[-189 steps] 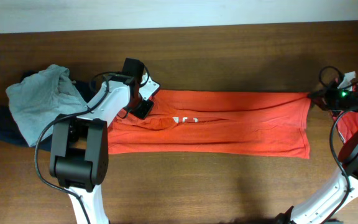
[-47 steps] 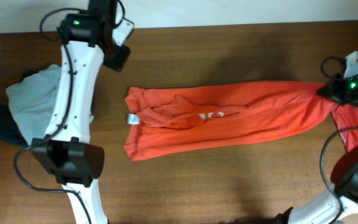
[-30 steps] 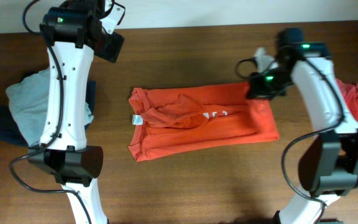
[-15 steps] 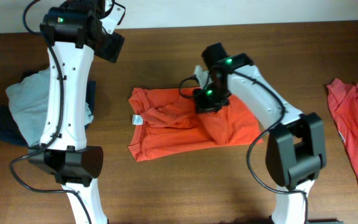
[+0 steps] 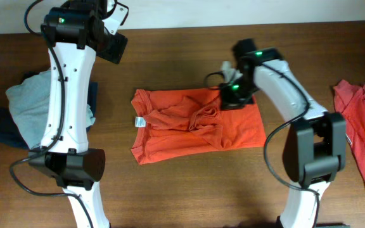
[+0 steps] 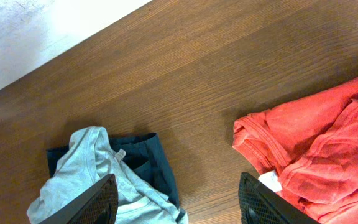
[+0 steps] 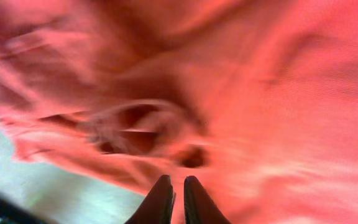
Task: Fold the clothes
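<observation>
An orange shirt (image 5: 189, 136) lies folded in half in the middle of the table, with a bunched fold near its centre. My right gripper (image 5: 232, 96) is over its upper right edge. In the right wrist view the fingers (image 7: 178, 182) are almost together above the orange cloth (image 7: 278, 93), which is blurred. My left gripper (image 5: 113, 47) is raised at the far left of the table, open and empty. Its wrist view shows the open fingers (image 6: 178, 177) above bare wood, with the shirt's collar end (image 6: 316, 143) at the right.
A pile of grey and dark blue clothes (image 5: 40, 101) lies at the left edge and also shows in the left wrist view (image 6: 98, 168). Another red garment (image 5: 360, 126) lies at the right edge. A white wall runs along the table's far side.
My right gripper carried the shirt's right end leftward over the body, then moved back right to the upper edge. The shirt went from stretched long to folded in half. The left arm rose from the shirt.
</observation>
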### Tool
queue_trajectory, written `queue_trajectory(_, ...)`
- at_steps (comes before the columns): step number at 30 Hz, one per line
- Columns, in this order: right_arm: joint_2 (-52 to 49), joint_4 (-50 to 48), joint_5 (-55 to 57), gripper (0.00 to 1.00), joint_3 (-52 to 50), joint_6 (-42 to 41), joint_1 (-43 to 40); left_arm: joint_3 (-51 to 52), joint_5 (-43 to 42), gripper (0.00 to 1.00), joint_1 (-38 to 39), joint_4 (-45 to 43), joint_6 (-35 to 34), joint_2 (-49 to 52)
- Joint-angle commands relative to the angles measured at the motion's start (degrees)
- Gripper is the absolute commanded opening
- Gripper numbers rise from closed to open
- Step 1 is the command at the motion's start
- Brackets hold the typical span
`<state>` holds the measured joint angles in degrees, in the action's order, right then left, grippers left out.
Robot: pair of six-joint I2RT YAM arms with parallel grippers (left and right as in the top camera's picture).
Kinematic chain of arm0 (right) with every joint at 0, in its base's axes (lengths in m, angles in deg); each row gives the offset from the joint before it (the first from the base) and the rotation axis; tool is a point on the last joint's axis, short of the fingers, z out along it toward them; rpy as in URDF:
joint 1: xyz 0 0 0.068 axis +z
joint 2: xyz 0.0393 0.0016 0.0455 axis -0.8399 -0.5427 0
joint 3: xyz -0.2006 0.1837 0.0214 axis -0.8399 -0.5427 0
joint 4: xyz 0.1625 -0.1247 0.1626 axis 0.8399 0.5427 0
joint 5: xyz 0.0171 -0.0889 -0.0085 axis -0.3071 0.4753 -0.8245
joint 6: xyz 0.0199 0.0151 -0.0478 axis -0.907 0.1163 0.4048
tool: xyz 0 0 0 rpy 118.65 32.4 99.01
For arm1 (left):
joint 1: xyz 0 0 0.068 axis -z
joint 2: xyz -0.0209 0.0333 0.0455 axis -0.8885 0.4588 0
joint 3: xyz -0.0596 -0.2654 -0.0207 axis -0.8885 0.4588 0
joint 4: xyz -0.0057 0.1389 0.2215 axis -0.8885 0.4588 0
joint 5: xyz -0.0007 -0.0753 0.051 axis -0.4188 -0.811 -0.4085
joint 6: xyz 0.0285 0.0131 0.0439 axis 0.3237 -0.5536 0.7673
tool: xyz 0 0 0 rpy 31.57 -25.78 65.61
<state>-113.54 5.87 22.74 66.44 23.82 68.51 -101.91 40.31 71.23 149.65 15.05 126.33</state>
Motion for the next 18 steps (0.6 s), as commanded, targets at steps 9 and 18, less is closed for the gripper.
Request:
queue_trajectory(9,-0.8,-15.2,-2.7,0.04,-16.0,-5.1,-1.2,-0.7,-0.6,0.62,-0.1,0.7,-0.8,-0.4)
queue_trajectory(18,-0.8,-41.0,-22.0,0.04,-16.8,-9.6,3.5,-0.7,-0.6,0.62,-0.1,1.1,-0.8,-0.4)
